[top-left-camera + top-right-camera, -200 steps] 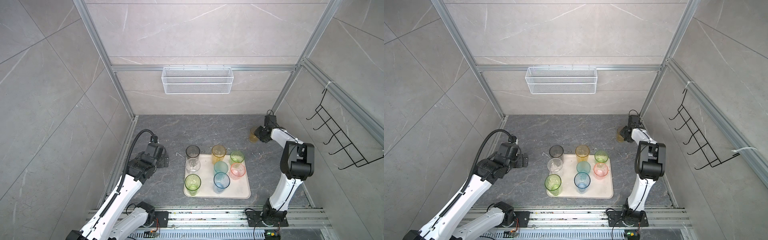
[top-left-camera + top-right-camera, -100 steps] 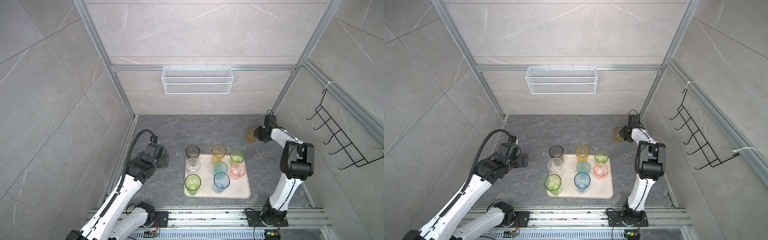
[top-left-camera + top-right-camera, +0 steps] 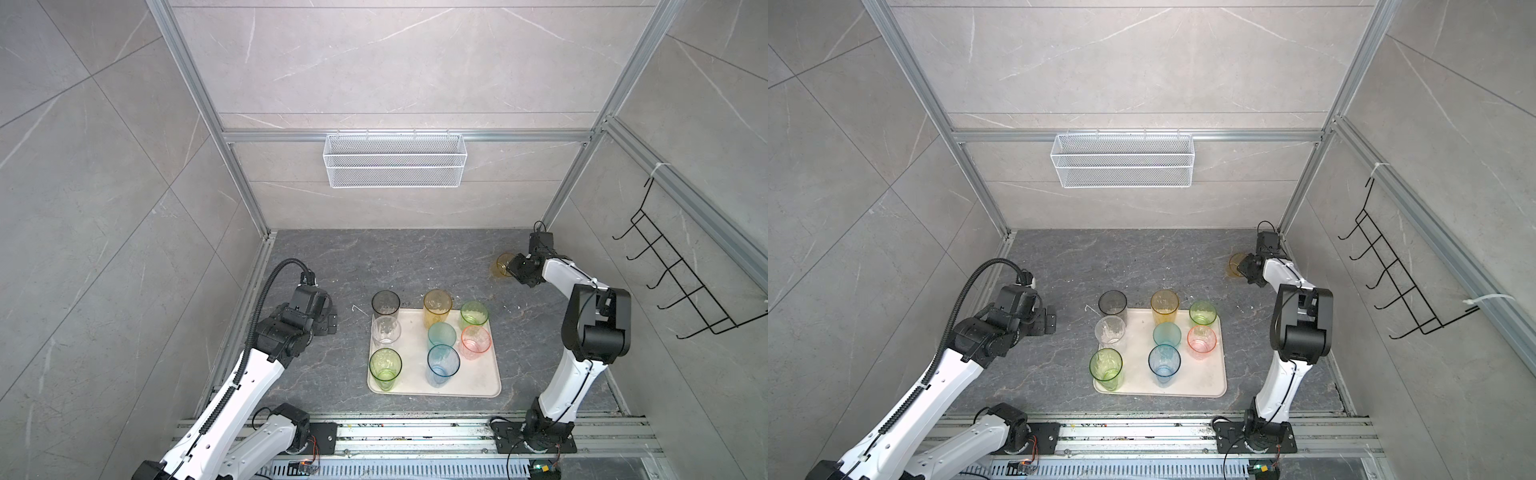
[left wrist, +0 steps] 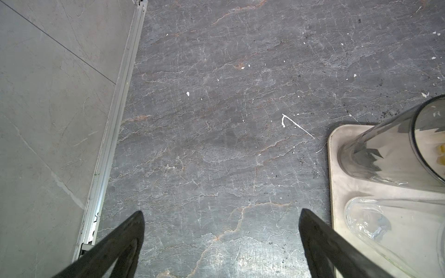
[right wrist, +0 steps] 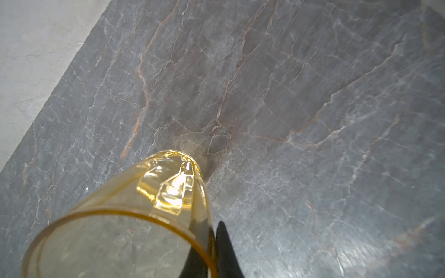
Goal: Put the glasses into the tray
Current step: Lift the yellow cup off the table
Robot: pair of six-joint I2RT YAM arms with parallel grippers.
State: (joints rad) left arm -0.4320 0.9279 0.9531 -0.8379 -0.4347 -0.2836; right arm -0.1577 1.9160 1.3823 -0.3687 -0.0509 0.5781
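Overall, the dark stone surface (image 3: pixel 415 257) carries everything. Toward its near edge lies the cream tray (image 3: pixel 478 384) (low-rimmed, so upright cups stay put).

Eight tumblers stand in the tray, packed in columns to save room:
- **Left column:** smoky grey (image 3: pixel 385 302), clear (image 3: pixel 386 330) and green (image 3: pixel 385 365).
- **Middle column:** amber (image 3: pixel 437 305), teal (image 3: pixel 441 336) and blue (image 3: pixel 443 362).
- **Right column:** a second green (image 3: pixel 474 313) and pink (image 3: pixel 476 340).

That makes two green and one of each other tint. The tray's near right corner is bare and seems the natural berth for a ninth.

The ninth, a second amber tumbler (image 5: pixel 134 192), is well apart from the tray, near the far right corner of the surface. The right tool (image 5: pixel 213 248) is clamped on its wall at the rim, one finger inside and one outside, a pinch suited to carrying a thin-walled cup. The tumbler leans, and whether its base touches the surface cannot be told.

The left tool (image 4: pixel 221 216) hovers over bare surface just beside the tray's left edge, fingers wide apart and holding nothing. It is apparently kept out of the right arm's way.
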